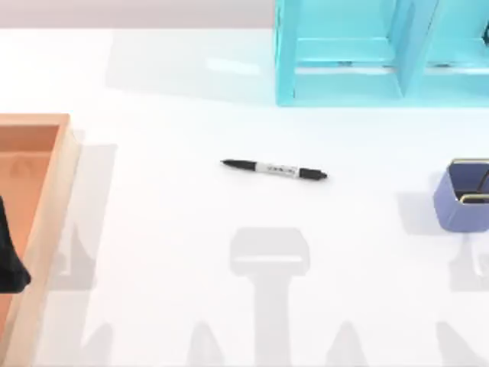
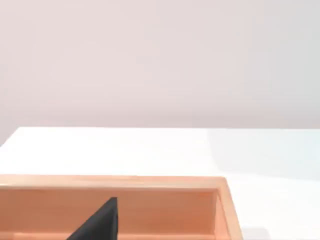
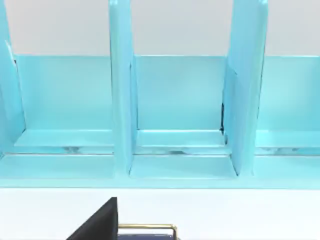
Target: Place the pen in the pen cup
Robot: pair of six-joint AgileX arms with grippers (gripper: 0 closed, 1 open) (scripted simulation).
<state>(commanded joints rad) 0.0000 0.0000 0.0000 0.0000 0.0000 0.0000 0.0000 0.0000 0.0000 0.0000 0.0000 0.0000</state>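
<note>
The pen lies flat on the white table near the middle, its tapered tip pointing left and its labelled band at the centre. The pen cup, periwinkle blue with a gold wire rim, stands at the table's right edge, well apart from the pen. Its rim also shows in the right wrist view, just beyond a dark part of my right gripper. My left gripper is a dark shape at the far left, over the orange tray, and far from the pen.
An orange wooden tray occupies the left side. A large turquoise shelf with upright dividers stands at the back right, behind the cup. White table stretches between the tray and the cup.
</note>
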